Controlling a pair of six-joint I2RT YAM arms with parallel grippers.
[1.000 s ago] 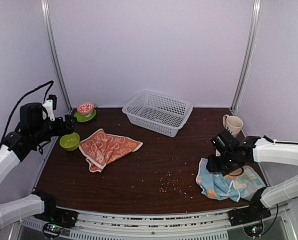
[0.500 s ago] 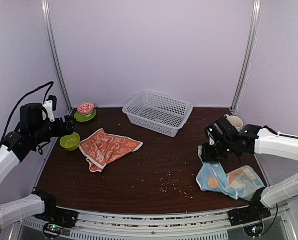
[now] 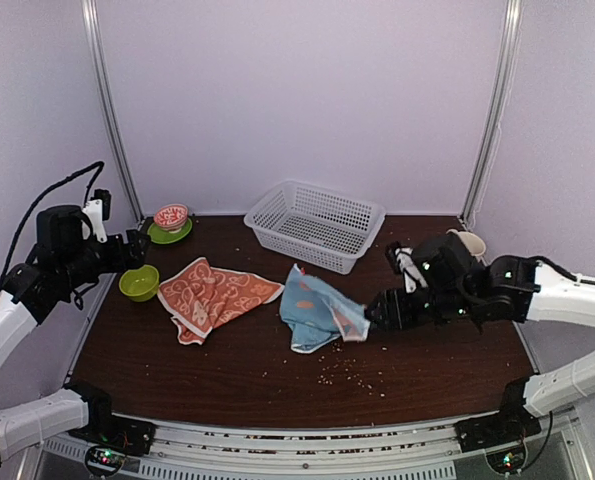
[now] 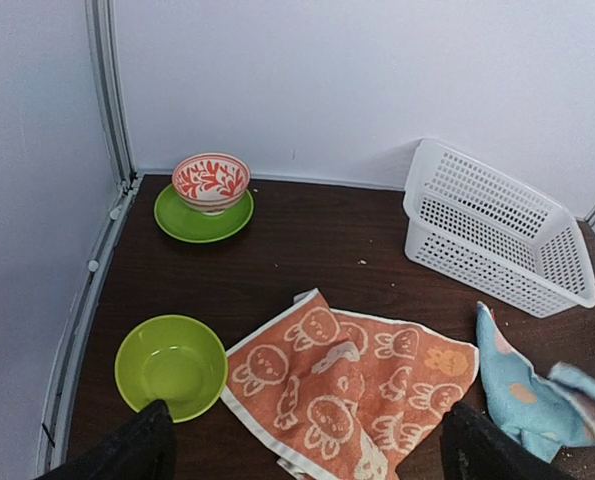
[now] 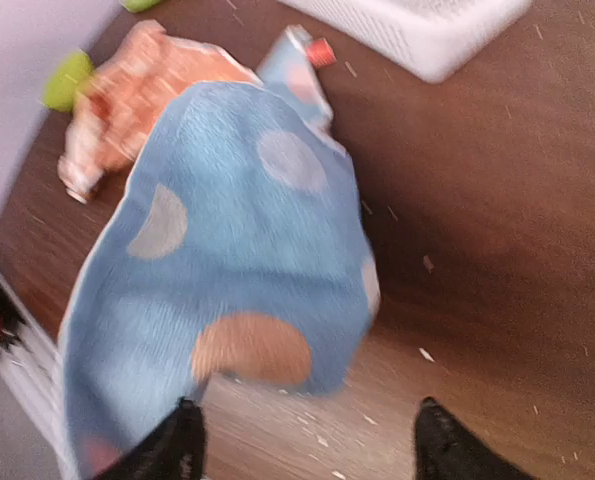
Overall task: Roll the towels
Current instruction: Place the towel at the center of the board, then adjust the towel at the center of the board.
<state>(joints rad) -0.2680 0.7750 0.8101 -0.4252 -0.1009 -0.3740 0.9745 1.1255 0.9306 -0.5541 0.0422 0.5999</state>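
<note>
Two towels (image 3: pixel 220 293) (image 3: pixel 317 308), two bowls (image 3: pixel 139 283) (image 3: pixel 171 215), one plate (image 3: pixel 155 237), one basket (image 3: pixel 307 250), one mug (image 3: pixel 468 239).

We see that the light blue towel (image 3: pixel 315 308) has left the right near corner of the table (image 3: pixel 227 375) and is now bunched at mid-table, just beside the orange-red towel (image 3: pixel 217 292), while our right claw (image 3: pixel 374 312) has swung left after it and parted its fingers.

The dark table (image 3: pixel 227 362) is strewn with crumbs (image 3: pixel 343 375) — on it are laid an orange towel (image 3: pixel 217 294), white basket (image 3: pixel 317 226), green bowl (image 3: pixel 139 283), green saucer (image 4: pixel 177 215) and mug (image 3: pixel 470 239).
</note>
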